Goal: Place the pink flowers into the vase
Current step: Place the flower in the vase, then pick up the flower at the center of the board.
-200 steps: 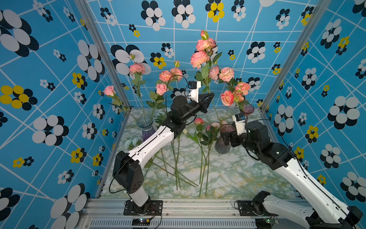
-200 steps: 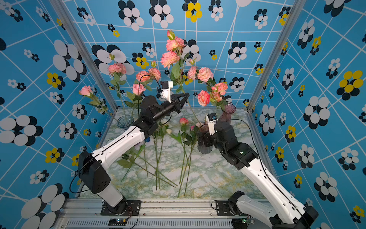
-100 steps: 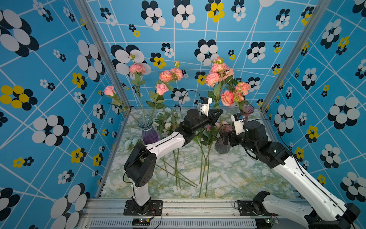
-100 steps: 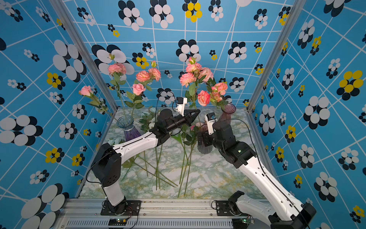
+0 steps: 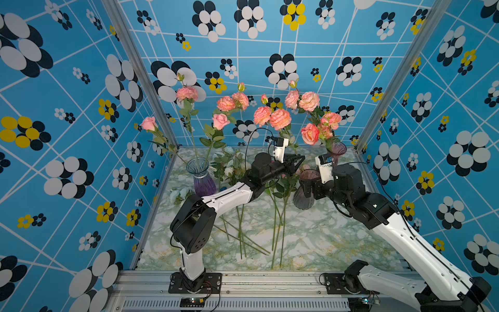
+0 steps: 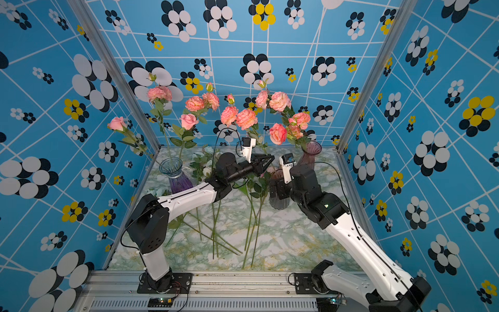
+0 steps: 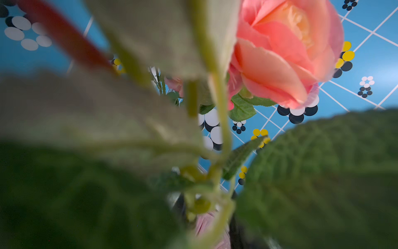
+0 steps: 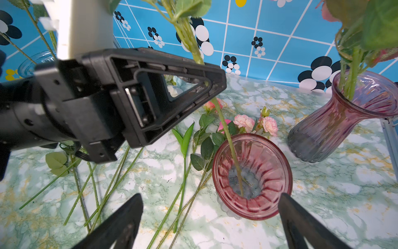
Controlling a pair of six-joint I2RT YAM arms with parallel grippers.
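A stem of pink flowers (image 5: pixel 271 117) stands upright with its lower end inside the red-tinted glass vase (image 8: pixel 252 176), seen in both top views (image 6: pixel 278 200). My left gripper (image 5: pixel 298 162) is around that stem above the vase mouth. In the right wrist view the stem (image 8: pixel 224 127) passes behind its near finger (image 8: pixel 150 90), and the gap between the jaws is hidden. Leaves fill the left wrist view beside a pink rose (image 7: pixel 286 54). My right gripper (image 8: pixel 210 195) is open and level with the vase's near side. More pink flowers (image 8: pixel 243 122) lie on the table.
Another tinted vase (image 8: pixel 336 120) with pink flowers stands at the back right. A purple-bottomed clear vase (image 5: pixel 201 178) at the back left holds more. White-flowered stems (image 5: pixel 229 162) lie behind the left arm. Loose green stems (image 5: pixel 275 224) cross the marbled table (image 5: pixel 324 243).
The left arm has swung right and down, lowering the raised flower stem until its end sits in the vase. The right arm has stayed beside the vase.
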